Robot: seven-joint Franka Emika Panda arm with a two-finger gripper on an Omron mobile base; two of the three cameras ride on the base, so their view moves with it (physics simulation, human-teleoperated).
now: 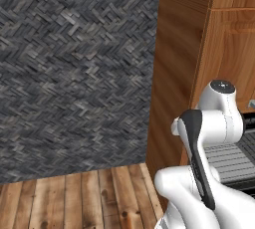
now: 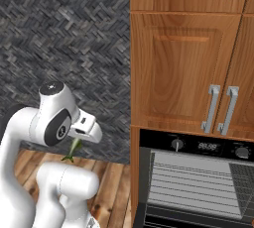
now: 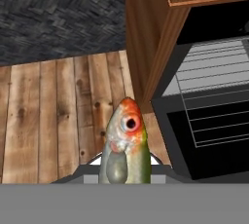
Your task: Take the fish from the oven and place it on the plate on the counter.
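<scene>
1. Left base view: the white arm [image 1: 209, 138] folds up in the lower right, in front of the wooden cabinet side [image 1: 172, 73]. A strip of the oven [image 1: 234, 161] and its silver rack shows behind the arm, and the wooden floor [image 1: 74, 198] lies below a dark woven wall [image 1: 74, 63]. Neither plate nor desk is here, so the carry appears to be in hand, with the setting-down yet to come.

2. Right base view: the claw [image 2: 79, 137] hangs beside the arm's elbow, well clear of the oven, whose rack and knob panel sit to the right under the cabinet doors [image 2: 188, 68]. The fish [image 2: 73, 150] dangles below the claw, tail down, over the floor.

3. Hand view: the fish fills the lower centre, its orange-red head pointing away, pinched between the claw's tips; the jaws stand partly closed, narrow enough to clamp its slim body. The open oven lies to the right. As I judge it, the next move calls for turning or driving toward the plate, keeping the grip firm.
</scene>
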